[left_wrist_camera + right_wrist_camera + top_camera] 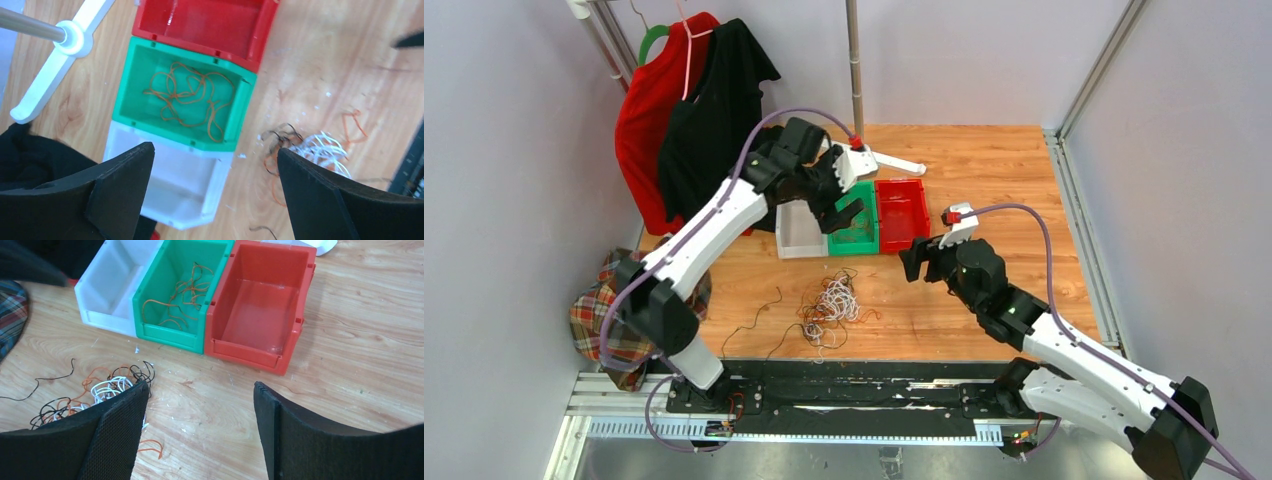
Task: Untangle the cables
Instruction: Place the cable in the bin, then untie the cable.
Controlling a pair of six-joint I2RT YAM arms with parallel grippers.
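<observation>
The tangle of white, orange and black cables point(832, 305) lies on the wooden table in front of the bins. It also shows in the left wrist view point(320, 147) and the right wrist view point(107, 390). Several orange wires point(187, 97) lie inside the green bin point(867, 240). A loose black strand point(759, 315) lies left of the tangle. My left gripper point(844, 215) hangs open and empty above the white and green bins point(215, 148). My right gripper point(914, 260) is open and empty above bare table, right of the tangle point(201, 385).
A white bin point(799, 245), the green bin and a red bin point(901, 235) stand side by side behind the tangle. Red and black clothes point(694, 110) hang at the back left. A plaid cloth point(609, 310) lies at the left edge. A white stand foot point(894, 160) lies behind the bins.
</observation>
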